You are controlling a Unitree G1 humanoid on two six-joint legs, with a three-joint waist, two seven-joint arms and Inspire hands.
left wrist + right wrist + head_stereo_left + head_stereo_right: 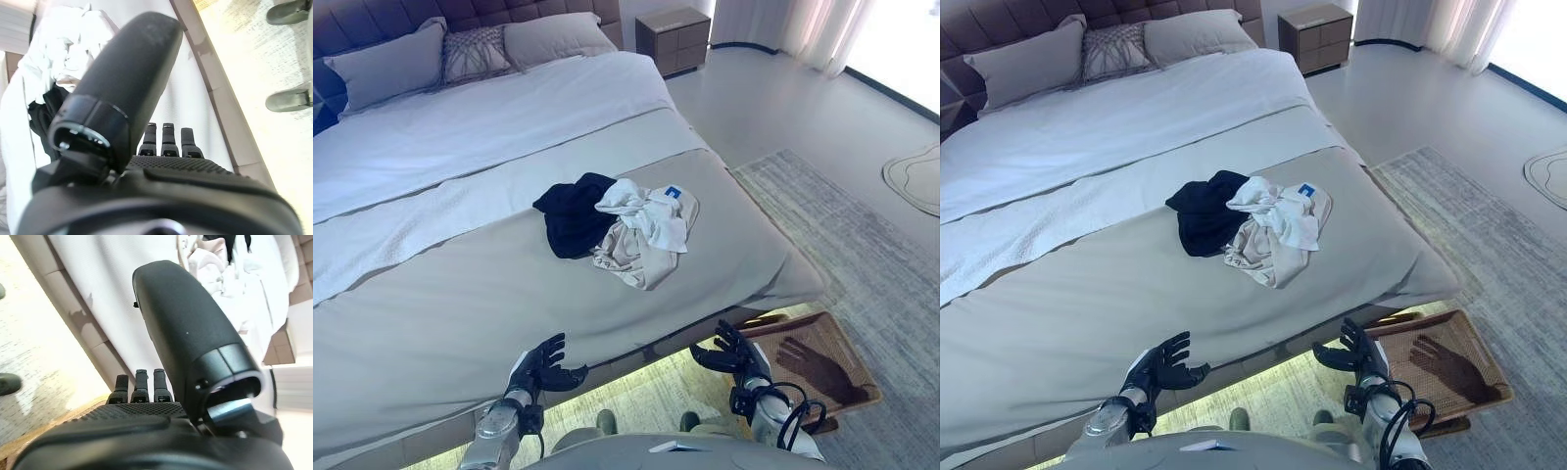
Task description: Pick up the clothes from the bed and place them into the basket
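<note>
A pile of clothes lies on the grey bed cover (440, 313) near the bed's foot: a dark garment (572, 213), a white one (646, 213) and a beige one (631, 257). A brown woven basket (847, 377) stands on the floor at the bed's right corner. My left hand (540, 369) is open and empty over the bed's near edge, well short of the clothes. My right hand (734, 351) is open and empty beside the basket, below the bed's edge. The clothes also show in the left wrist view (58, 54) and the right wrist view (230, 269).
Pillows (396, 61) lie at the headboard. A bedside cabinet (674, 39) stands at the far right. A grey rug (862, 245) covers the floor right of the bed, with a pale mat (915, 176) beyond it.
</note>
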